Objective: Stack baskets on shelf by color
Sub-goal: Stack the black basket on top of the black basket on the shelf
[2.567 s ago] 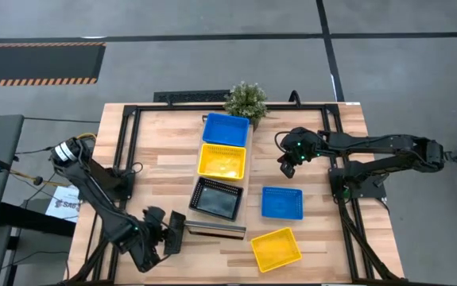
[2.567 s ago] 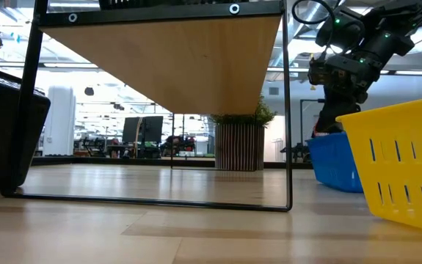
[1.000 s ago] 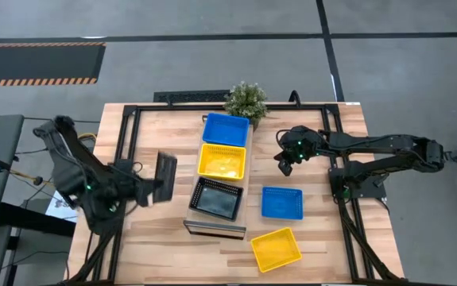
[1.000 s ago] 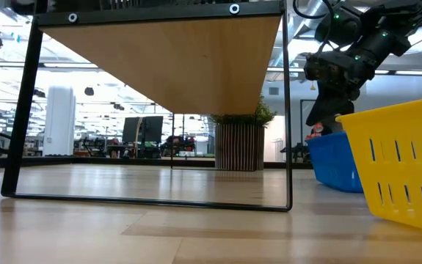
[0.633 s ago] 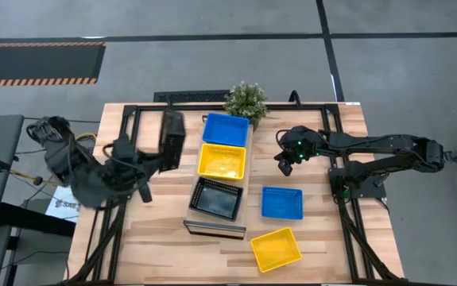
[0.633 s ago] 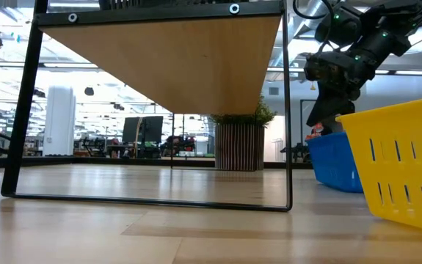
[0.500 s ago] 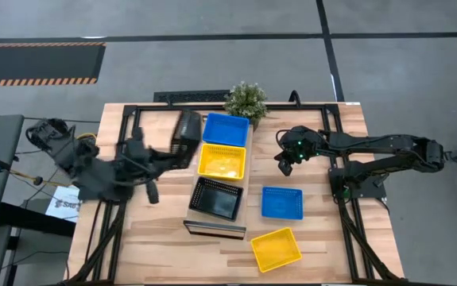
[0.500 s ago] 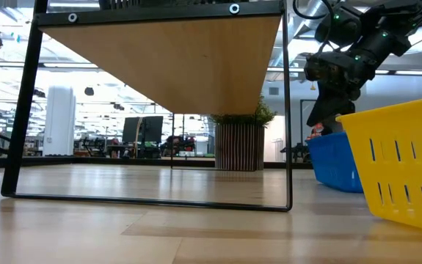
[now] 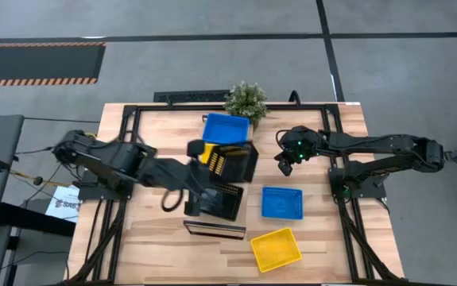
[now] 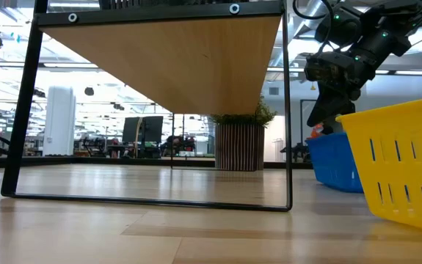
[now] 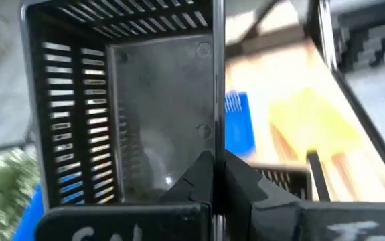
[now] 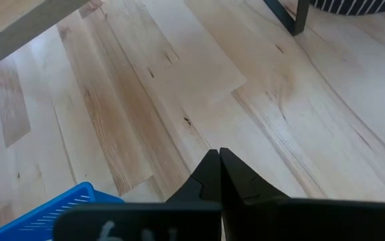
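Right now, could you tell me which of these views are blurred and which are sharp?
High view: the left arm and its black basket are motion-smeared; the right arm, blue basket and yellow basket are crisp. Left wrist view: the held basket is fairly sharp, the background streaked. Low and right wrist views: sharp.

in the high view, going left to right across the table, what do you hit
left gripper shut on the black basket it carries over the shelf → blue basket on the table, with the right gripper above that spot → right arm's base
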You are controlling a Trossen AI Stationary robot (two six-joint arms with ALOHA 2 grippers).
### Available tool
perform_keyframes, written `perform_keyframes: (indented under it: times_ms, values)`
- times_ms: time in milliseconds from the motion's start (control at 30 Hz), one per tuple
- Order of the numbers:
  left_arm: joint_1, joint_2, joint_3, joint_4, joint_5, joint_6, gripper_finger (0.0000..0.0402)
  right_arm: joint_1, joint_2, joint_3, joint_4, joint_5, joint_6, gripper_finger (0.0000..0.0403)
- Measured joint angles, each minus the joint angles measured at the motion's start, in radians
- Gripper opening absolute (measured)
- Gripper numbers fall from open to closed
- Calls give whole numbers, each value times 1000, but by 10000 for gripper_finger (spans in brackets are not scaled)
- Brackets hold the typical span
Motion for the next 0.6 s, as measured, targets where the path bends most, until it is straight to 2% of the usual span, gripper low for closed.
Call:
perform_keyframes:
  times_ms: [233, 300, 400, 600]
  values:
    - [5, 135, 190, -386, 49, 0, 0, 0, 0, 0, -4, 0, 8, 7]
    - [5, 163, 220, -456, 98, 1, 0, 0, 0, 0, -4, 0, 8, 7]
    - [-7, 182, 236, -475, 151, 13, 0, 0, 0, 0, -4, 0, 9, 7]
    - [-38, 179, 238, -448, 154, 4, 0, 0, 0, 0, -4, 0, 11, 7]
